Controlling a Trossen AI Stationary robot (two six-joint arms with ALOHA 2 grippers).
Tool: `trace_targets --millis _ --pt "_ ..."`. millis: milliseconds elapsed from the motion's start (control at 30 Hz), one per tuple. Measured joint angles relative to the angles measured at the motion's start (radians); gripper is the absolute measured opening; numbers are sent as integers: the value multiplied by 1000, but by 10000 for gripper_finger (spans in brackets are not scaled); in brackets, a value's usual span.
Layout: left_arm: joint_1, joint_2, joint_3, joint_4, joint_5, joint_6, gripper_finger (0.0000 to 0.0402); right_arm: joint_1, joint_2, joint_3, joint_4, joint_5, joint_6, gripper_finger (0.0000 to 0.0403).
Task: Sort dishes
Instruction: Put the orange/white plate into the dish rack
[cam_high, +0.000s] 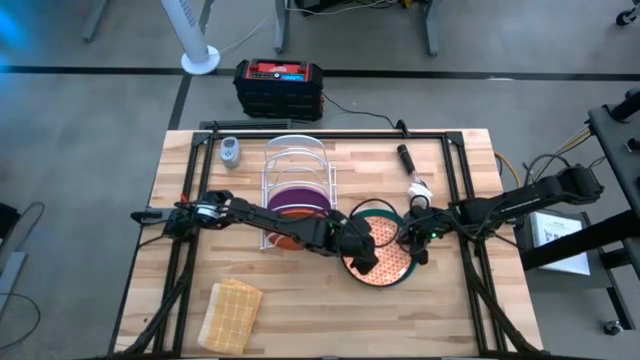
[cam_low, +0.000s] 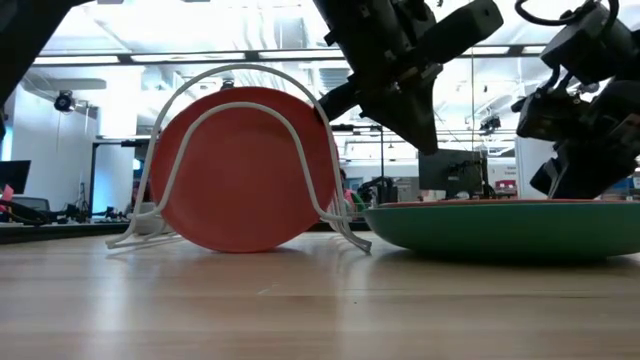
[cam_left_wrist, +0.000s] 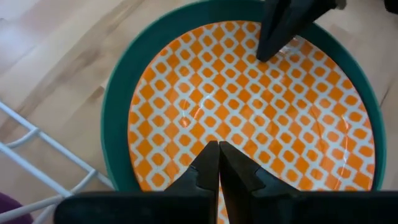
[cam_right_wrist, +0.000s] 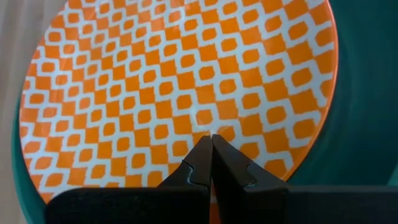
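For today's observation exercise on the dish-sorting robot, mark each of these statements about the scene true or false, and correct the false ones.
1. The orange-patterned plate lies inside the teal-green plate. True.
2. The left gripper is wide open. False: its fingers are shut together, above the patterned plate.
3. The plain orange plate stands upright in the white wire rack. True.
4. The tan woven cloth lies under the teal-green plate. False: it lies apart, near the table's front edge on the left arm's side.
5. The right gripper holds a purple plate. False: it is shut on nothing, over the patterned plate; the purple plate sits in the rack.
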Motion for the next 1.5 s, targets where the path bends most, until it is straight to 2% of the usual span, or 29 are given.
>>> trace_targets --millis 167,300,467,967,1300,1500 --pt "11 0 0 0 10 -60 0 0 -23 37 -120 -1 19 0" --pt "26 0 0 2 57 -104 0 0 -30 81 -222 -2 10 0" --pt "30 0 0 4 79 -102 0 0 -30 132 -366 -2 2 0" --pt "30 0 25 35 79 22 0 13 -31 132 -373 3 77 0" --pt "30 0 81 76 79 33 0 89 -32 133 -413 5 171 0" --pt "30 25 136 108 78 109 0 120 -32 142 -441 3 202 0"
